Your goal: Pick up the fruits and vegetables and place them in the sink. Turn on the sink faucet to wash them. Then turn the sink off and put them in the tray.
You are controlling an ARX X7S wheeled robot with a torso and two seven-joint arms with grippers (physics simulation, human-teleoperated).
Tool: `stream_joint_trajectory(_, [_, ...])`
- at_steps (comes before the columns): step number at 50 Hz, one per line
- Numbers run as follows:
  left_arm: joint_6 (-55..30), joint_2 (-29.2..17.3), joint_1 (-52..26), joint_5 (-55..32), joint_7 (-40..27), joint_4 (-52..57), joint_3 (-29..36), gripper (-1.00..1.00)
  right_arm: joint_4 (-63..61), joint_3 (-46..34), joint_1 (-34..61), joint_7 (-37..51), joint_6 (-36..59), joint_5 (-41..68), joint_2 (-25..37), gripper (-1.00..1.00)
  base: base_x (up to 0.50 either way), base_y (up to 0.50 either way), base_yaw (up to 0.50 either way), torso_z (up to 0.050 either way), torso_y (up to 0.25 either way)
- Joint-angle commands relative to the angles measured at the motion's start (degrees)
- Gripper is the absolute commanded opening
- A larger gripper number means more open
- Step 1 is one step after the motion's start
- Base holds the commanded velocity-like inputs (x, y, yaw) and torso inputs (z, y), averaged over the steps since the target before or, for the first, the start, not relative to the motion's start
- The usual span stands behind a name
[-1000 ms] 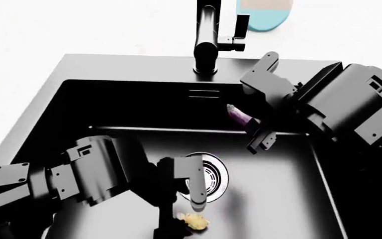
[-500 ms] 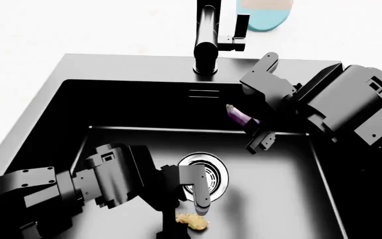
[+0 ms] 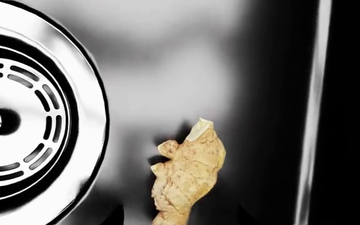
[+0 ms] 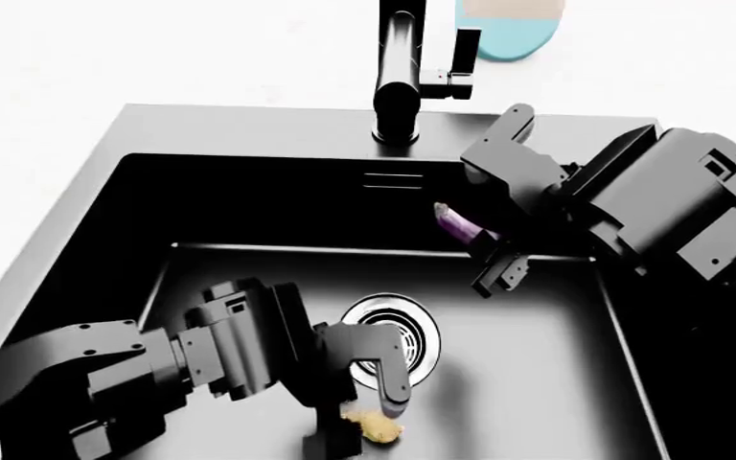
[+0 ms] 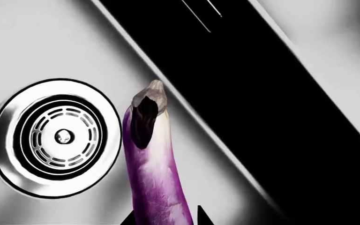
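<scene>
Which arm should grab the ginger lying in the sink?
Left. Its gripper hangs right over the ginger beside the drain, fingers either side, while the right gripper already holds the eggplant above the basin.

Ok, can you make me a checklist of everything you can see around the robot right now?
Surface: white countertop around the black sink.
Job's things: ginger lies on the sink floor beside the drain strainer; eggplant is held above the basin; faucet stands behind the sink; tray not in view.
Clutter: white-and-blue pot behind the faucet.
Grippers: left gripper low over the ginger, fingers either side of it; right gripper shut on the eggplant.
Cables: nothing seen.
Surroundings: nothing seen.
</scene>
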Motion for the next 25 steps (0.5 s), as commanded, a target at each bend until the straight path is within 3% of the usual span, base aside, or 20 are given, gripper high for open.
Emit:
stream_joint_trajectory(1, [-0.8, 0.9, 1.9, 0.5, -0.3, -0.3, 2.0, -1.0, -0.2, 0.2, 0.1, 0.1, -0.3, -0.1, 0.1, -1.0, 0.0, 0.0, 0.0, 0.0, 0.0])
stream_joint_trajectory(14, [-7.0, -4.9, -0.6, -2.6, -7.1, 11.0, -2.5, -1.0, -0.2, 0.0, 0.3, 0.2, -0.4, 0.0, 0.1, -1.0, 0.0, 0.0, 0.0, 0.0, 0.0])
stream_joint_trajectory(25, [-13.6, -12.6, -2.8, -8.8, -15.6, 22.6, -11.5, -1.0, 1.1, -0.7, 0.7, -0.3, -1.3, -0.4, -0.6, -1.0, 0.0, 0.0, 0.0, 0.0, 0.0])
